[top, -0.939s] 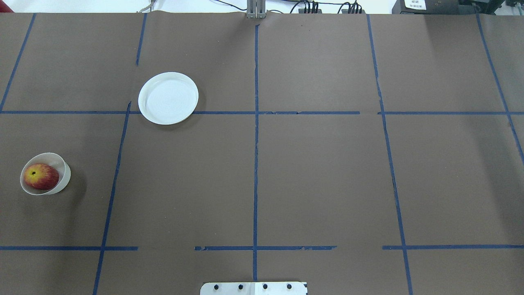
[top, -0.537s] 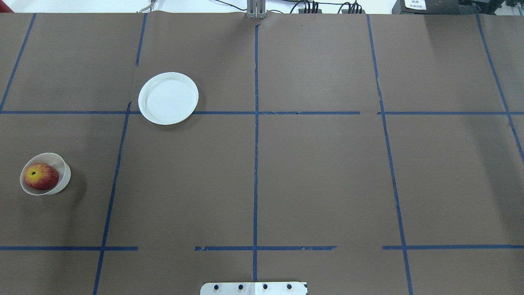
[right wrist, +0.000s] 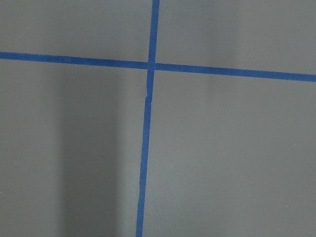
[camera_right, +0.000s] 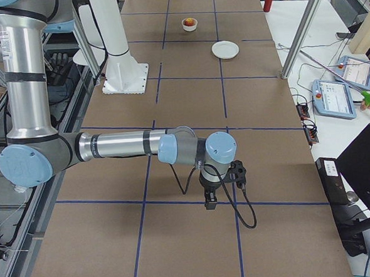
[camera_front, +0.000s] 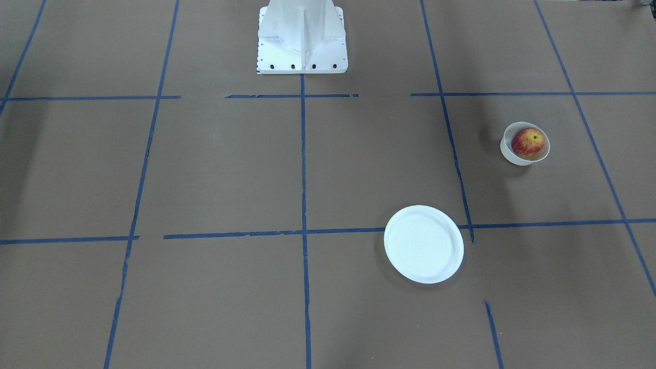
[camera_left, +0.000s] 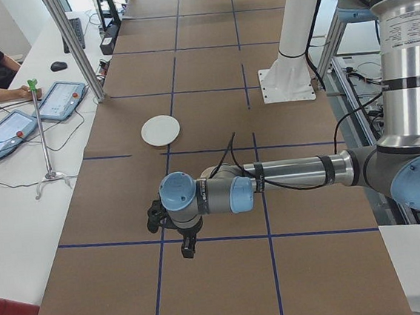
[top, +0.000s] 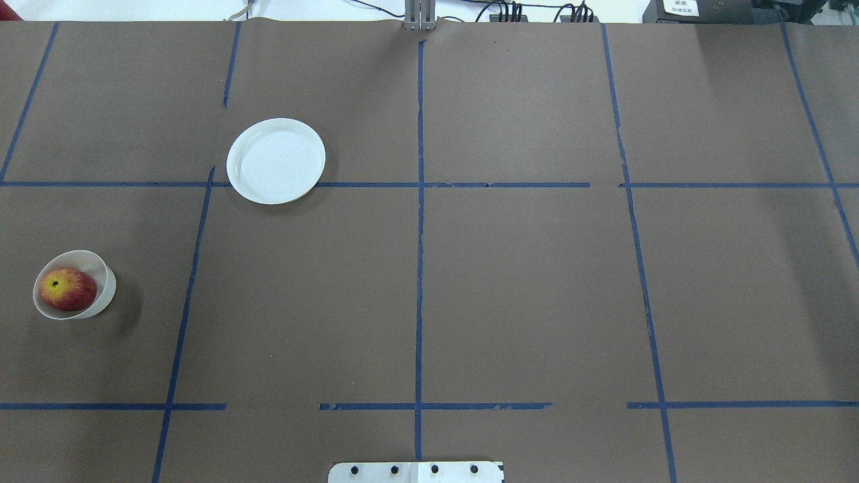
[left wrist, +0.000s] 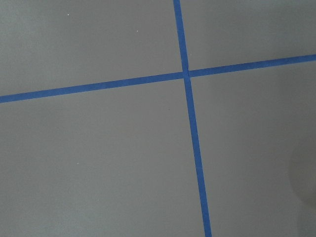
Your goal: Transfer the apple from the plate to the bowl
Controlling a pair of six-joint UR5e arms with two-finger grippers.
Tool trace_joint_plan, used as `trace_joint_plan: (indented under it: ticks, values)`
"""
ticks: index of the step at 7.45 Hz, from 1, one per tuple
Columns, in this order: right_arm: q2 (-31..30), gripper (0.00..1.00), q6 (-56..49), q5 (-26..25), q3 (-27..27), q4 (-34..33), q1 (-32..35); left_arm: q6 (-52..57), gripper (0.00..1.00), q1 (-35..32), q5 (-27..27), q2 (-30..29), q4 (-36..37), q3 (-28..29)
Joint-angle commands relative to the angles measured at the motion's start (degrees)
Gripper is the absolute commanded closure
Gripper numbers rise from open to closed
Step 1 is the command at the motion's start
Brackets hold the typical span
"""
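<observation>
The red and yellow apple (top: pixel 67 289) sits inside the small white bowl (top: pixel 108 284) at the table's left side; they also show in the front-facing view, apple (camera_front: pixel 529 142) in bowl (camera_front: pixel 514 156). The flat white plate (top: pixel 276 161) is empty, farther out and to the right of the bowl; it also shows in the front-facing view (camera_front: pixel 424 244). My left gripper (camera_left: pixel 187 245) hangs over bare table in the exterior left view only. My right gripper (camera_right: pixel 211 200) shows in the exterior right view only. I cannot tell whether either is open or shut. Both wrist views show only brown table and blue tape.
The white robot pedestal (camera_front: pixel 302 36) stands at the table's near middle. Blue tape lines (top: pixel 419 268) divide the brown cover. Metal posts (camera_left: pixel 72 44), tablets (camera_left: pixel 59 101) and a person's arm lie beyond the table's far edge.
</observation>
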Motion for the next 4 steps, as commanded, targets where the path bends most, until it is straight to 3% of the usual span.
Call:
trace_joint_plan:
  ticks: [1, 4]
  values:
    - [0.0, 0.0, 0.0, 0.0, 0.0, 0.0, 0.0, 0.0, 0.0, -0.2, 0.3, -0.1, -0.1, -0.1]
    - [0.0, 0.0, 0.0, 0.0, 0.0, 0.0, 0.0, 0.0, 0.0, -0.9, 0.5, -0.3, -0.2, -0.3]
